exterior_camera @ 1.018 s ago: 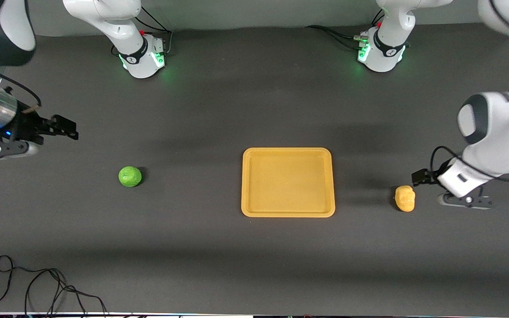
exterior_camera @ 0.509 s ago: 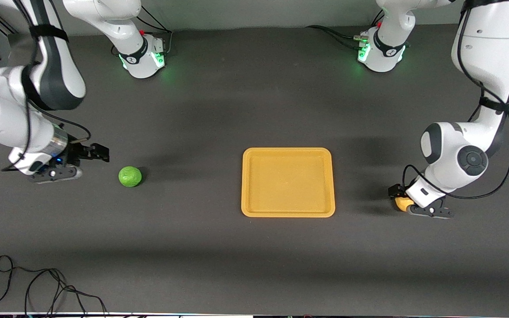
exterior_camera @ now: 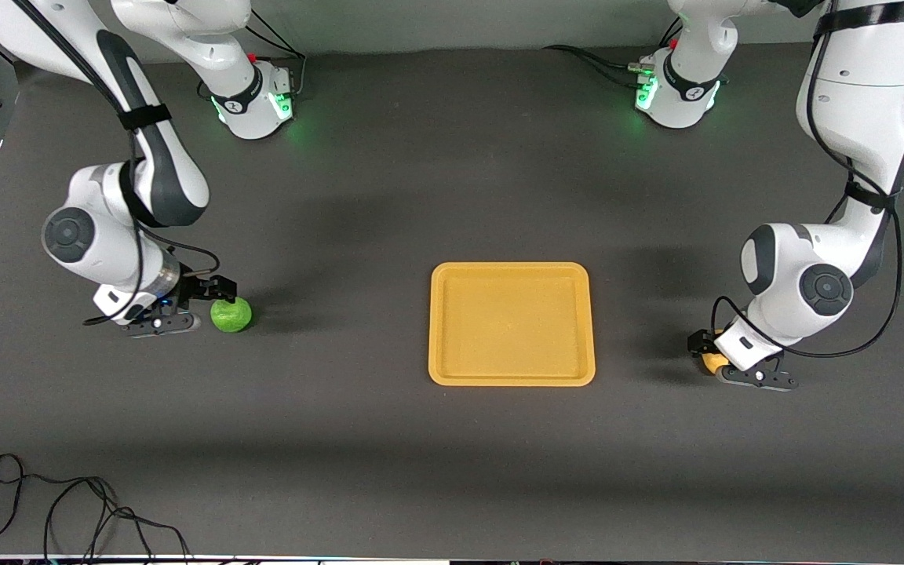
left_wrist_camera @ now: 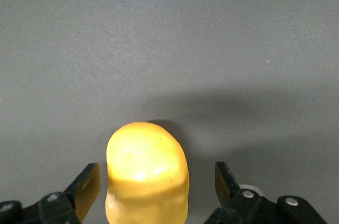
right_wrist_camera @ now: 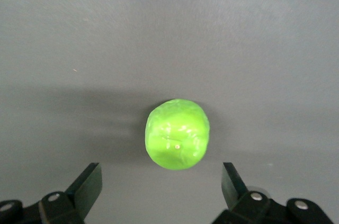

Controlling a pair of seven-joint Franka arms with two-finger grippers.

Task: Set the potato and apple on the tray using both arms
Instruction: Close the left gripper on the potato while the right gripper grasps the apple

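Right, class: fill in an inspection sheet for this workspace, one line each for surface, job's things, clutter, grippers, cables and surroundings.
Surface: dark grey table, flat.
Job's things: tray mid-table, nothing on it; apple toward the right arm's end; potato toward the left arm's end; both rest on the table.
Clutter: nothing seen.
Grippers: right gripper open, still well above the table, coming down toward the apple, not yet around it; left gripper open, fingers either side of the potato, not touching.
Cables: loose black cable at the table edge nearest the camera.
Surroundings: arm bases lit green.
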